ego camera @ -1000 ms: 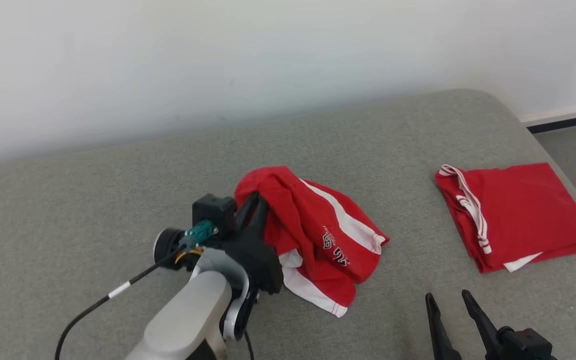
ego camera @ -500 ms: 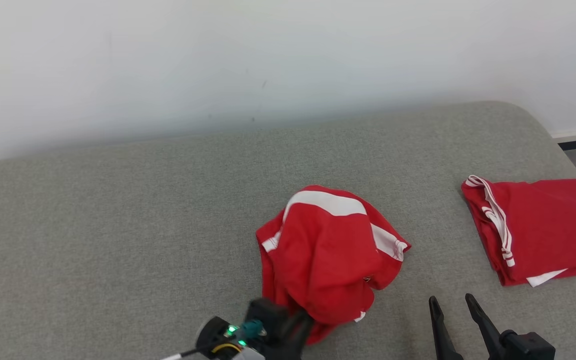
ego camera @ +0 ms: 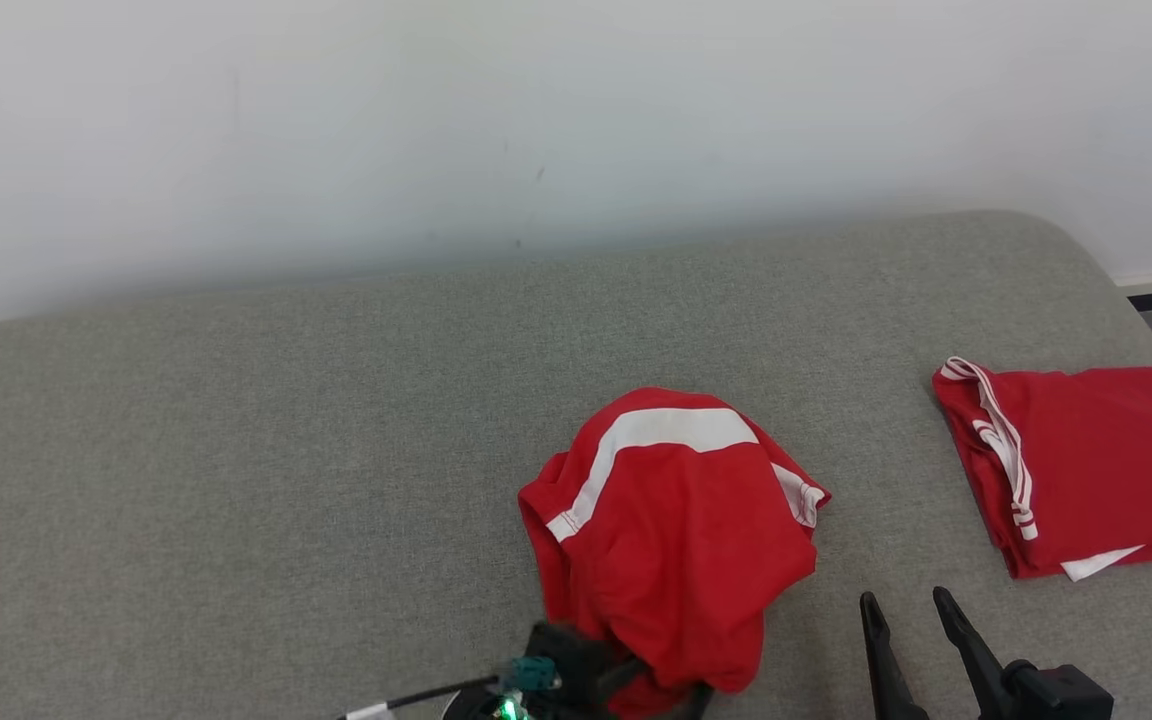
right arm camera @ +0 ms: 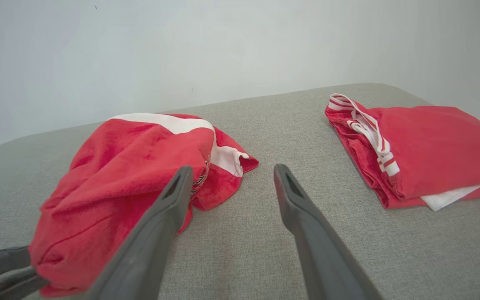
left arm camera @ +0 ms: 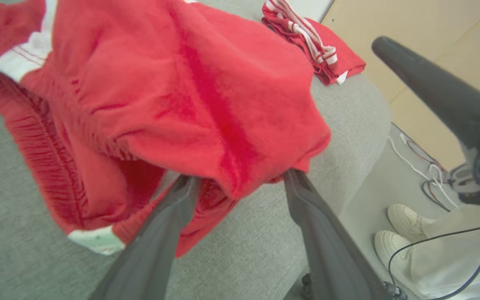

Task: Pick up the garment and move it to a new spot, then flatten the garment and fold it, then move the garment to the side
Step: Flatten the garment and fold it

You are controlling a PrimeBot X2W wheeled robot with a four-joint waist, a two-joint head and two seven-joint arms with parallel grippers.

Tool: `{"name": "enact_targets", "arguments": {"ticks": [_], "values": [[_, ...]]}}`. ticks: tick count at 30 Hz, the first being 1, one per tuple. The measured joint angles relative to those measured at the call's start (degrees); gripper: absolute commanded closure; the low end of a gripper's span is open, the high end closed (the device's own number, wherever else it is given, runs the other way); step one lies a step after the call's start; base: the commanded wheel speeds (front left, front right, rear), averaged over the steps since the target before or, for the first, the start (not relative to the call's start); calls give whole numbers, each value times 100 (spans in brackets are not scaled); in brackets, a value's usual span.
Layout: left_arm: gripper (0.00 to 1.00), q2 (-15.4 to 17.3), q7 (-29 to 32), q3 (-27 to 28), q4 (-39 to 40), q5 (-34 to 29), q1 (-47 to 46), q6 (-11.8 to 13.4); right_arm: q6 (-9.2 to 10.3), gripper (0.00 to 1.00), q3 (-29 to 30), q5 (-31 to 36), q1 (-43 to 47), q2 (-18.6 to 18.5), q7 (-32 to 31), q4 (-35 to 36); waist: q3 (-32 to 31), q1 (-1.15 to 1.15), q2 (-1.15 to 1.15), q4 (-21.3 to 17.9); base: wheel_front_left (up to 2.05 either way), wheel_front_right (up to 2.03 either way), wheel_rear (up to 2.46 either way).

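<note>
My left gripper (left arm camera: 240, 177) stands spread wide, its tips tucked under the crumpled red garment (ego camera: 671, 545), clamping nothing. The garment lies heaped on the grey cushion (ego camera: 236, 450) near me. My right gripper (ego camera: 904, 596) gapes empty beside it.

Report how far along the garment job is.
Done, apparently: the move; the red garment lies heaped on the grey cushion, the left hand open with fingertips under its edge. In hand: nothing gripped; the right hand is open too. Left: flattening, folding, then moving it aside, perhaps by the folded red clothes.
</note>
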State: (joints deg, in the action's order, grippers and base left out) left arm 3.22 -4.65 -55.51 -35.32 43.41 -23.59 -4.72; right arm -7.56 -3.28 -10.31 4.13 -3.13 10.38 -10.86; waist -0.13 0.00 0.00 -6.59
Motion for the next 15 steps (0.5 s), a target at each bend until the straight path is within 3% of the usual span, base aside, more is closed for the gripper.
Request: {"name": "enact_targets", "arguments": {"ticks": [6,9,10,15], "values": [[0,282,589,519,613,703,163,252,0,0,46,0,75,3,22,0,-38,0,0,41,0,0,0],[0,634,900,817,1154,973,222,555,0,0,41,1,78,5,18,12,-61,0,0,52,0,0,0],[0,861,1092,1046,1528,1137,244,783,0,0,29,7,78,5,15,24,-64,0,0,42,0,0,0],[0,1172,1154,1414,1983,1280,241,1146,0,0,-9,8,76,7,-12,35,-56,0,0,-1,0,0,0]]}}
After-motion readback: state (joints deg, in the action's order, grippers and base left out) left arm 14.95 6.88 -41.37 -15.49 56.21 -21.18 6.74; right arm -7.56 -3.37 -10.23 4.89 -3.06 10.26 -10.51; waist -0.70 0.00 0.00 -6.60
